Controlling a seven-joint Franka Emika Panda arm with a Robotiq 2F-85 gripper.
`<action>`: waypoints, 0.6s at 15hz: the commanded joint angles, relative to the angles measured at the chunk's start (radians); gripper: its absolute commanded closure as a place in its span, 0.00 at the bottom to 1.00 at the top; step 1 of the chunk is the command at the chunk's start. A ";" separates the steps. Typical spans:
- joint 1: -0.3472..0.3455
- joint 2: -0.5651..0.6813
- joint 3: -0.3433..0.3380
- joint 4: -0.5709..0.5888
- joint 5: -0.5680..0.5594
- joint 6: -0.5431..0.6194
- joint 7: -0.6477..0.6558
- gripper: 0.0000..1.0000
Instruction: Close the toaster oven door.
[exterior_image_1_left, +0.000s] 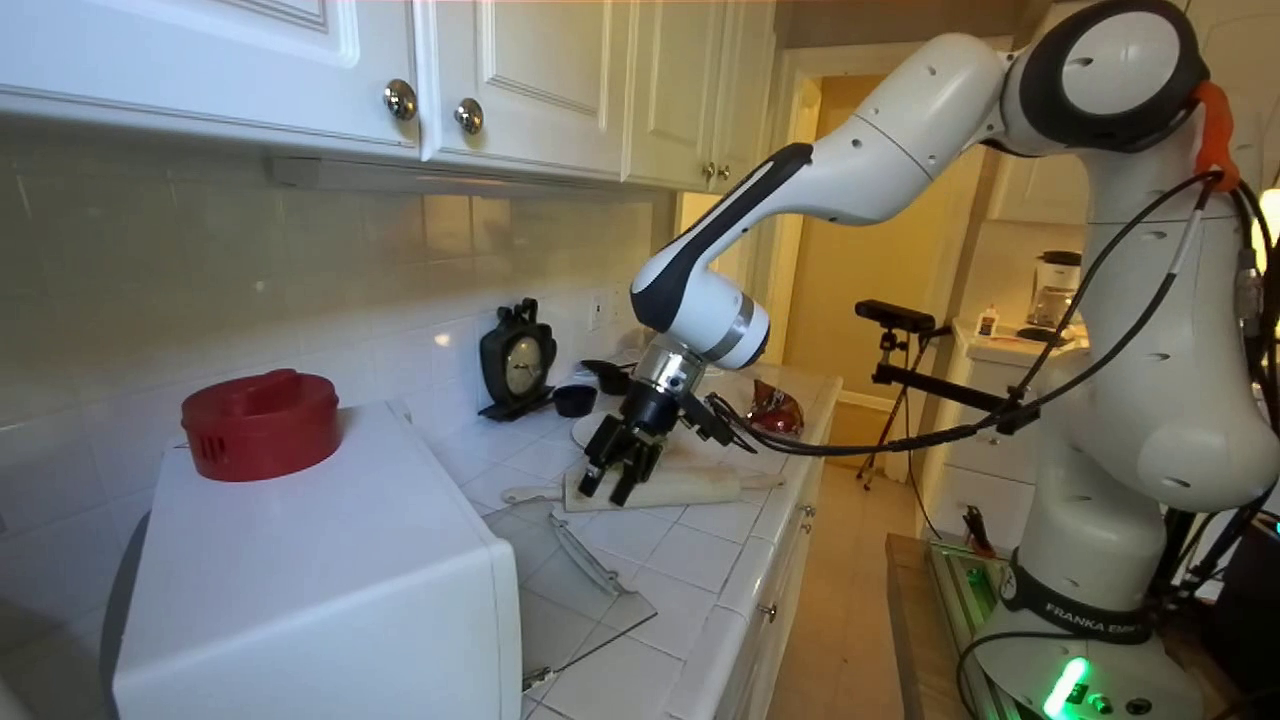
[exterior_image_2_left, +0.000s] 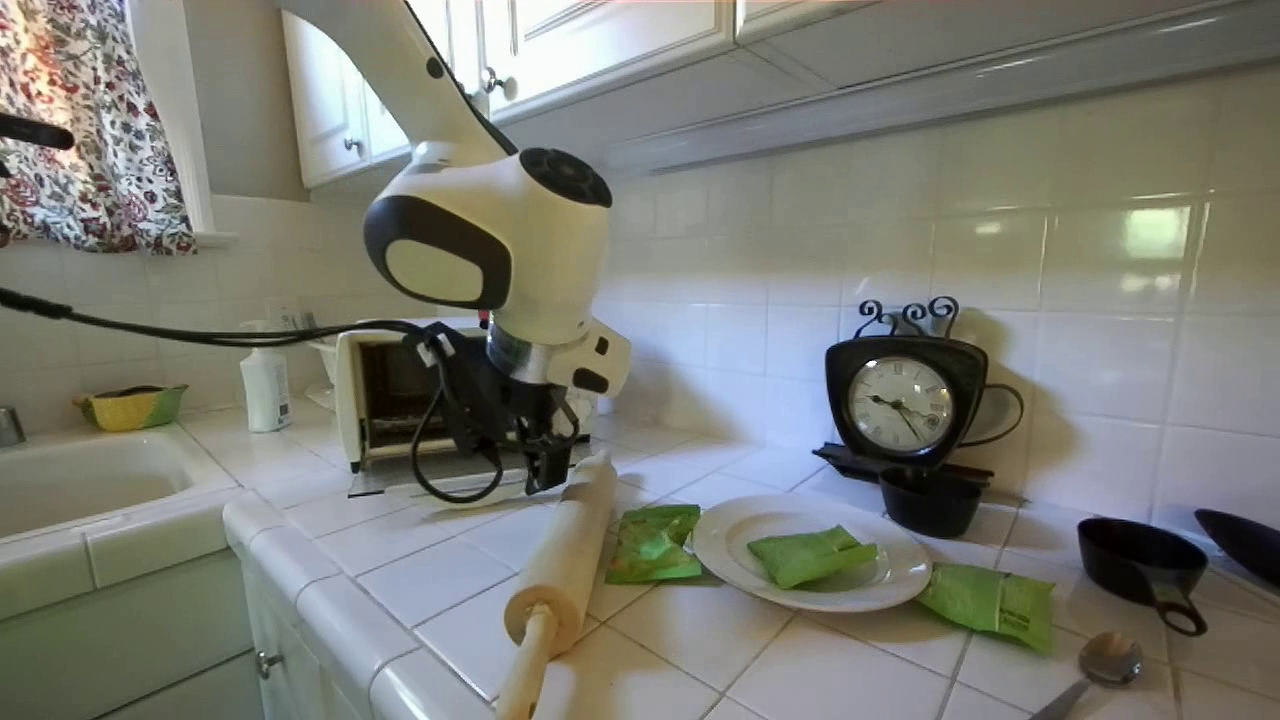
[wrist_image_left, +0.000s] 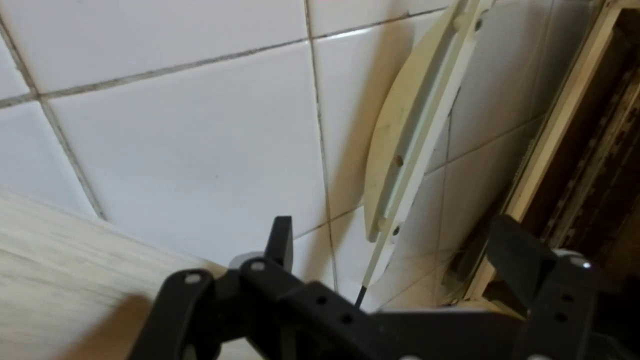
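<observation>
- The toaster oven (exterior_image_1_left: 330, 560) stands toward the back edge of the counter (exterior_image_1_left: 690, 560), near the corner by the sink (exterior_image_2_left: 90, 485).
- The toaster oven door (exterior_image_1_left: 567, 592) is folded down, reaching out low over the counter, its handle (wrist_image_left: 390, 140) along the side farthest from the oven.
- The gripper (exterior_image_1_left: 605, 489) hangs low near that handle, fingers (wrist_image_left: 284, 240) spread well apart; I cannot tell whether it touches the rolling pin (exterior_image_2_left: 566, 555).
- The rolling pin lies slantwise, one end close to the counter's front edge.
- A clock (exterior_image_2_left: 905, 400) stands upright at the back edge.
- Between pin and clock, nearer the back edge, a plate (exterior_image_2_left: 735, 530) bears a green packet (exterior_image_2_left: 812, 556).
- A red round object (exterior_image_1_left: 262, 425) sits on top of the oven.
</observation>
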 joint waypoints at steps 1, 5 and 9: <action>-0.034 0.105 0.046 0.098 0.048 0.009 -0.025 0.00; -0.046 0.158 0.075 0.154 0.108 0.027 -0.009 0.00; -0.045 0.190 0.089 0.183 0.130 0.053 0.003 0.00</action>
